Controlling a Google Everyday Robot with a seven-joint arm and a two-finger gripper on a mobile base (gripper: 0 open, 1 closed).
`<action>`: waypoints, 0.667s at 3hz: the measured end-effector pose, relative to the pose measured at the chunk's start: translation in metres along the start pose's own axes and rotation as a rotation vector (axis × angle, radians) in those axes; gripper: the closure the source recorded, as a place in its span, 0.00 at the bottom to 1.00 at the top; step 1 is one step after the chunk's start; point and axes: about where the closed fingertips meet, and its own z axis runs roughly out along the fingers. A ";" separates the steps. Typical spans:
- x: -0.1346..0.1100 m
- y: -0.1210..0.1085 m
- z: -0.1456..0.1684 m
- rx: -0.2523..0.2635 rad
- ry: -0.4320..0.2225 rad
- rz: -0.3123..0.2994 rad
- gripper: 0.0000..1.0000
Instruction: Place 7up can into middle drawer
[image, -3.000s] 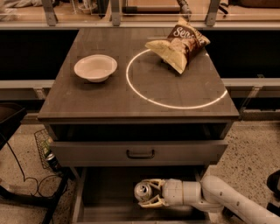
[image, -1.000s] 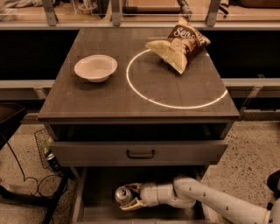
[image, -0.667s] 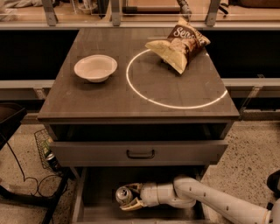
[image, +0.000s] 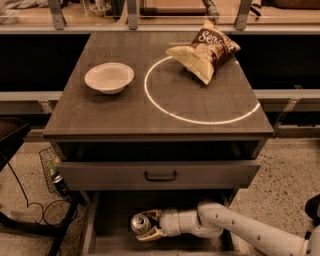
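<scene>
Silver-topped 7up can (image: 139, 223) lies on its side between the two opening cream fingers (image: 151, 214) of the tool (image: 145, 225), low inside the pulled-out middle drawer (image: 111, 212), left of centre; contact with the drawer floor cannot be told. White arm (image: 235, 227) reaches in from the lower right, beneath the drawer with the black handle (image: 160, 176). On the surface (image: 125, 115) above: white bowl (image: 109, 77) at left, snack bag (image: 205, 50) lying across the ring of light (image: 200, 121).
</scene>
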 end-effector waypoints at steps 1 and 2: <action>-0.001 0.001 0.002 -0.003 -0.002 0.000 0.40; -0.001 0.002 0.003 -0.006 -0.004 0.001 0.16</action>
